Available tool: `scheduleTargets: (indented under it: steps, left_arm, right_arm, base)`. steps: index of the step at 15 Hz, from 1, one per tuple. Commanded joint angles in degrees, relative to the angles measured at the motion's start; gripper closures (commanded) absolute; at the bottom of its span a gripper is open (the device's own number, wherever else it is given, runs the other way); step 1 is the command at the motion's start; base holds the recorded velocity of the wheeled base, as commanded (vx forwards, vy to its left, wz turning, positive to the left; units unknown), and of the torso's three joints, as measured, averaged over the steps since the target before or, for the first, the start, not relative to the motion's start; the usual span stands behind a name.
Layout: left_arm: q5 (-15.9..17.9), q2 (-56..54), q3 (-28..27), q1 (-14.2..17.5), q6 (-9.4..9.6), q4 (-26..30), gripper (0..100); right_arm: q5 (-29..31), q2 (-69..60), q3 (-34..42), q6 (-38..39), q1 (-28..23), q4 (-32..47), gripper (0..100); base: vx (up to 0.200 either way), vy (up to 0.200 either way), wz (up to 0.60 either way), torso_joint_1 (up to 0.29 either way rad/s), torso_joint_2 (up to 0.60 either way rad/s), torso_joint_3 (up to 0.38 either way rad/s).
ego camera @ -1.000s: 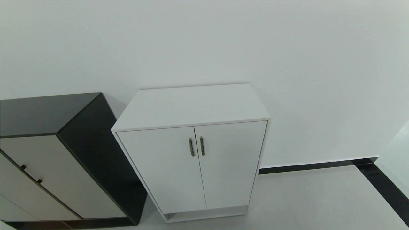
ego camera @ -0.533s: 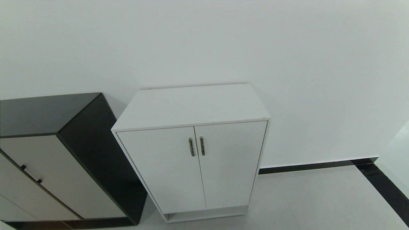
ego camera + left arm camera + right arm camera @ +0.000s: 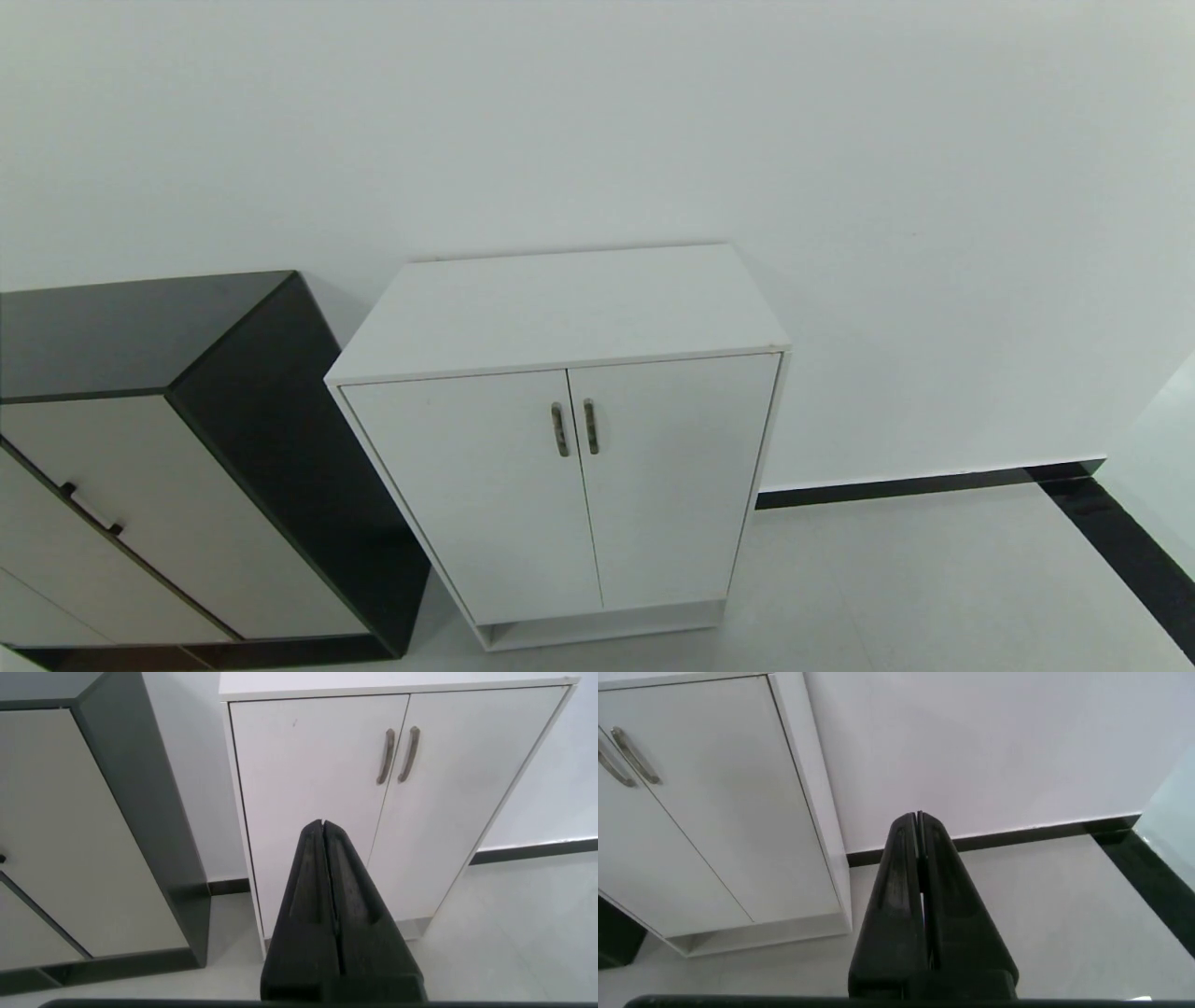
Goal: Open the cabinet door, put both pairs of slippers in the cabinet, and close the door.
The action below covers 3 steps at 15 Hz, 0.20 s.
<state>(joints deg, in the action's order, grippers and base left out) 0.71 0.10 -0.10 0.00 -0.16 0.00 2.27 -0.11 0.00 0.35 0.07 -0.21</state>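
Though shut — cabinet (image 3: 560,313) on grey floor (image 3: 934,583)

Left tool (image 3: 323,826) fingers pressed together; right tool (image 3: 919,819) likewise, both empty.

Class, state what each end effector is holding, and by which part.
Nothing is held. The left end effector and the right end effector are both shut and empty.

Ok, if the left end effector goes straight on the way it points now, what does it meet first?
Probably the white cabinet's left door, on the plain panel rather than its handle. The shut left end effector has nothing between it and the door, though depth is unclear.
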Motion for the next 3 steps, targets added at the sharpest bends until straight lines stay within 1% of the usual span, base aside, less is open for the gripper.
scheduleTargets:
  steps: [1,3]
  left_arm:
    - [0.0,-0.01,0.01,0.0,-0.02,0.0,100]
    - [0.0,-0.01,0.01,0.0,-0.02,0.0,100]
  right_arm:
    - [0.02,0.11,0.0,0.0,0.01,0.03,100]
    - [-0.07,0.11,0.0,-0.09,0.01,0.12,100]
  base:
    - [0.0,0.0,0.0,0.0,0.0,0.0]
    - [0.0,0.0,0.0,0.0,0.0,0.0]
